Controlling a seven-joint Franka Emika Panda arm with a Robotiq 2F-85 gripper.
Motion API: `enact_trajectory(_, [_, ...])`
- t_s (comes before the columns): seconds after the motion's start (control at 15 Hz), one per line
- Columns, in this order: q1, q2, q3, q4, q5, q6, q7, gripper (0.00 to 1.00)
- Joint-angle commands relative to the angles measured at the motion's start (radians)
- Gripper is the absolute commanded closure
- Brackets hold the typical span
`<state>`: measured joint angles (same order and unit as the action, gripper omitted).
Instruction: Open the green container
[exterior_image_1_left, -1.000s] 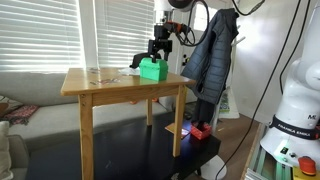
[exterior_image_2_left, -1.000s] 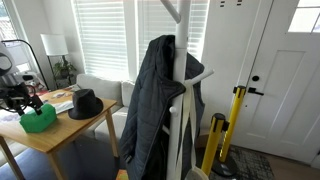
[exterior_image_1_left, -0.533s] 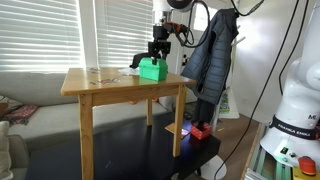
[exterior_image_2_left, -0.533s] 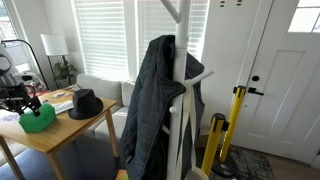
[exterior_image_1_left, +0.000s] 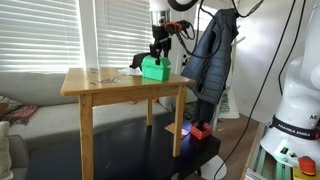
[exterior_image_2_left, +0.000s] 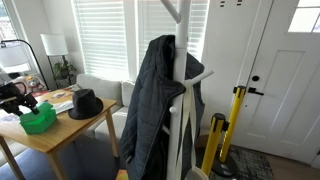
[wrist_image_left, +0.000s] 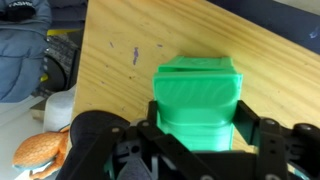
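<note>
The green container (exterior_image_1_left: 155, 68) is a small bright green box near the right end of the wooden table (exterior_image_1_left: 105, 86). It also shows in an exterior view (exterior_image_2_left: 40, 121) and fills the middle of the wrist view (wrist_image_left: 198, 90). My gripper (wrist_image_left: 198, 128) straddles it from above. The two black fingers press against its left and right sides, so the gripper is shut on it. In both exterior views the gripper (exterior_image_1_left: 157, 52) (exterior_image_2_left: 22, 101) sits right on top of the box. The lid's hinge is hidden.
A black hat (exterior_image_2_left: 86, 104) lies on the table next to the container. A coat rack with a dark jacket (exterior_image_1_left: 210, 62) stands close beside the table. A toy burger (wrist_image_left: 38, 150) lies beyond the table edge. Window blinds and a sofa are behind.
The arm has shifted slightly over the container. The container stays between the fingers at nearly the same spot on the table.
</note>
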<state>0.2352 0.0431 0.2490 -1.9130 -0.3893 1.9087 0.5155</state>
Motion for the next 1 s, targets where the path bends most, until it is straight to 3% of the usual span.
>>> enact_trajectory(0.0, [0.043, 0.01, 0.012, 0.02, -0.148, -0.081, 0.119, 0.51])
enact_trajectory(0.4, [0.098, 0.046, 0.043, 0.037, -0.299, -0.265, 0.301, 0.51])
enact_trajectory(0.67, [0.129, 0.085, 0.06, 0.057, -0.356, -0.379, 0.351, 0.51])
enact_trajectory(0.73, [0.111, 0.047, 0.051, 0.014, -0.315, -0.314, 0.318, 0.26])
enact_trajectory(0.93, [0.123, 0.066, 0.055, 0.025, -0.332, -0.346, 0.333, 0.26])
